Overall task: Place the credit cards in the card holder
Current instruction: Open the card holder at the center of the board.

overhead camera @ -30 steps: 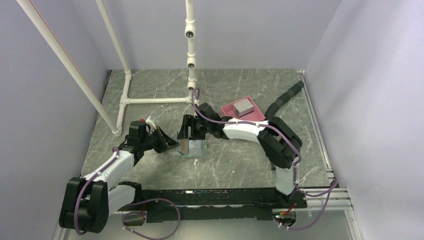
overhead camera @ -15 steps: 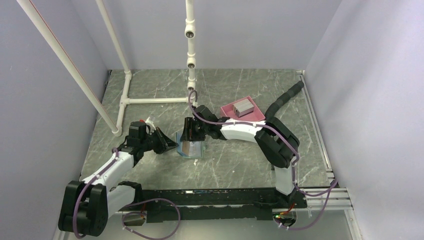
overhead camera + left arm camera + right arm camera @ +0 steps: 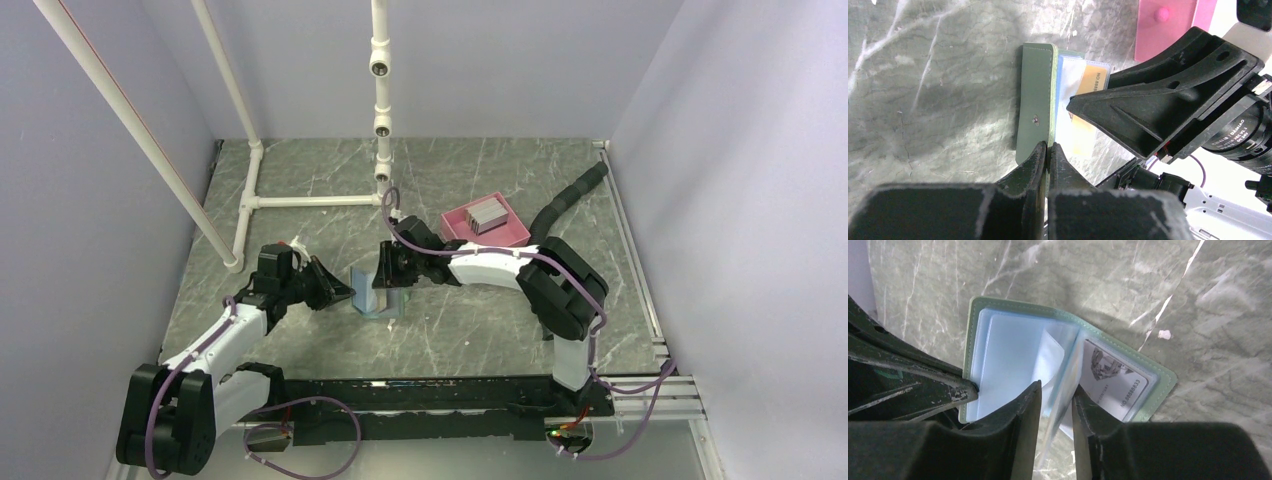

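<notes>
Two-handed, spreads card holder (image 3: 1035, 90): clamps its edge in left gripper (image 3: 1049, 150) as anchor, straddles clear sleeves (image 3: 1013, 355) with right gripper (image 3: 1057, 390), grip unclear, to part a pocket.

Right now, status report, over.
Left gripper shut on card holder cover. Right gripper astride its clear sleeves, grip unclear. Grey credit card seated inside. Nothing blocking.

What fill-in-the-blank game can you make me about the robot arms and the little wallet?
The card holder lies ___, not folded shut. The left gripper pinches its ___ cover. More credit cards sit in the ___ tray.
Missing words: open, green, pink.
</notes>
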Motion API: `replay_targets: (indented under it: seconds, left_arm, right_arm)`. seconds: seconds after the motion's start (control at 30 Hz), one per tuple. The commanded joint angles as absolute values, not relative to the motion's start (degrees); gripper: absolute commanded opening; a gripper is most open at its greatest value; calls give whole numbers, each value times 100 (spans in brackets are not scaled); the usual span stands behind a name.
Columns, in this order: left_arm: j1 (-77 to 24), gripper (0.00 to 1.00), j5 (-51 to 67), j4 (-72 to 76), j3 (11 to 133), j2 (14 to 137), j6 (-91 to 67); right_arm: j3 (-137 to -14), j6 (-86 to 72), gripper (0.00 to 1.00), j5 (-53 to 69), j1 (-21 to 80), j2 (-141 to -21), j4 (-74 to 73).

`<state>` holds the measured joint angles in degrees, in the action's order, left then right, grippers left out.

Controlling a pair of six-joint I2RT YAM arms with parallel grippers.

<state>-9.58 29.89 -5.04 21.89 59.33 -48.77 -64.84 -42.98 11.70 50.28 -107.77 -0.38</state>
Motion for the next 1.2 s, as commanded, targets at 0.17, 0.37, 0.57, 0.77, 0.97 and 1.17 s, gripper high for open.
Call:
replay_targets:
  seconds: [0.17, 0.37, 0.57, 0.77, 0.97, 1.17]
  left_arm:
    - [-958, 15, 2578, -1285, 2600, 5889, -4582]
    - [-958, 46, 2283, -1741, 2635, 5827, -4490]
    - [-958, 61, 1981, -2106, 2721, 5640, -4429]
    - [-958, 75, 1350, -2897, 3160, 5239, -4066]
    - [-958, 77, 1582, -3036, 3498, 5200, -3999]
    - [-958, 76, 2622, -2510, 3665, 5458, -4085]
  right_arm:
    - [-6279, -4197, 27, 1614, 4977, -10652, 458]
    - [-6035, -4086, 39, 2085, 4924, -10582, 854]
    - [-5858, -4102, 42, 2290, 4909, -10460, 1149]
    - [-5639, -3895, 54, 2050, 4887, -10318, 984]
    - [-5464, -3760, 61, 2120, 4880, -10212, 1061]
    - [-5475, -3670, 60, 2371, 4874, -10305, 1358]
